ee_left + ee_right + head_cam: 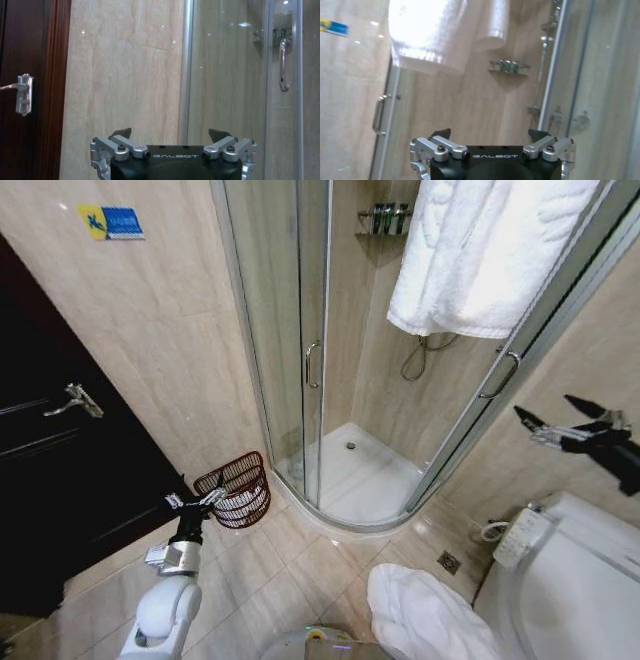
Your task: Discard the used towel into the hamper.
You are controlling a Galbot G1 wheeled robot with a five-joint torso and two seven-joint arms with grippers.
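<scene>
Head view: In a beige-tiled bathroom, the robot's left end effector (pixel 197 502) is held level at about door-handle height with its fingers spread and nothing between them, well above the small round reddish-brown openwork wire hamper (pixel 236 489), which stands on the floor against the wall, between the dark wooden door (pixel 60 480) and the curved glass shower enclosure (pixel 300 350). The right end effector (pixel 545 430) is raised at the far side, also spread and empty. High above it and toward the shower, a thick white terry towel (pixel 480 250) hangs over the top of the glass enclosure. A second crumpled white towel (pixel 425 615) lies on the floor well below the right end effector, beside the white toilet (pixel 570 580).

Left wrist view: The left end effector (pixel 170 133) shows its two fingertips well apart, facing the tiled wall between the door and the shower glass.

Right wrist view: The right end effector (pixel 490 133), fingertips apart, points about level toward the shower, below the hanging white towel (pixel 445 33), which is well ahead of it and not yet touched.

By the look of it, the job stands at the reach for a towel; nothing has been gripped. The next move would call for closing the gap to the cloth, pinching a firm fold, and carrying it across to the hamper below the left end effector.
</scene>
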